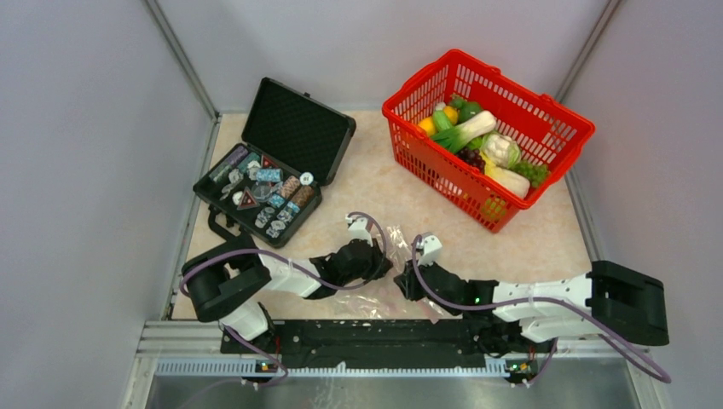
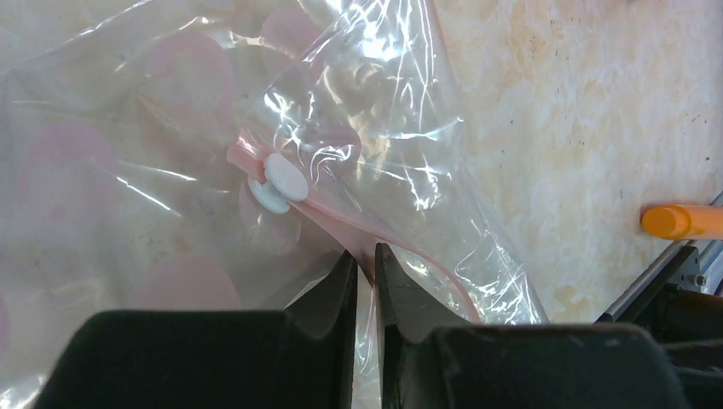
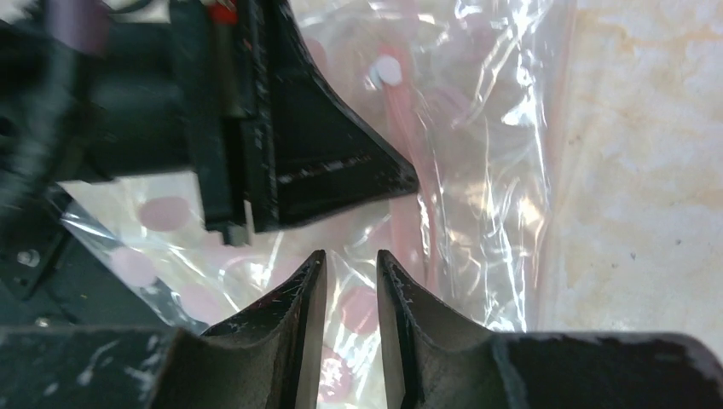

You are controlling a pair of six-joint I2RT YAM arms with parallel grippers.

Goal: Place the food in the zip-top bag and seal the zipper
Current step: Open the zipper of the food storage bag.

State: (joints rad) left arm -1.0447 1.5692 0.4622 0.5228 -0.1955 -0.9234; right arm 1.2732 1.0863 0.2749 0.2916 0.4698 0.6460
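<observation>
The clear zip-top bag [image 1: 375, 300], printed with pink dots, lies flat on the table between my two grippers. My left gripper [image 2: 365, 254] is shut on the bag's mouth edge, right at the pink zipper [image 2: 328, 217], just past its white slider [image 2: 277, 183]. In the top view the left gripper [image 1: 385, 266] sits at the bag's left. My right gripper [image 3: 351, 256] is narrowly open over the bag film [image 3: 477, 170], close beside the left gripper's finger [image 3: 341, 162]. The zipper [image 3: 398, 119] runs toward it. The food [image 1: 482, 141] lies in the red basket.
The red mesh basket [image 1: 443, 170] stands at the back right. An open black case [image 1: 273, 162] with small trinkets stands at the back left. An orange cylinder [image 2: 682, 220] shows at the right edge of the left wrist view, by a metal rail.
</observation>
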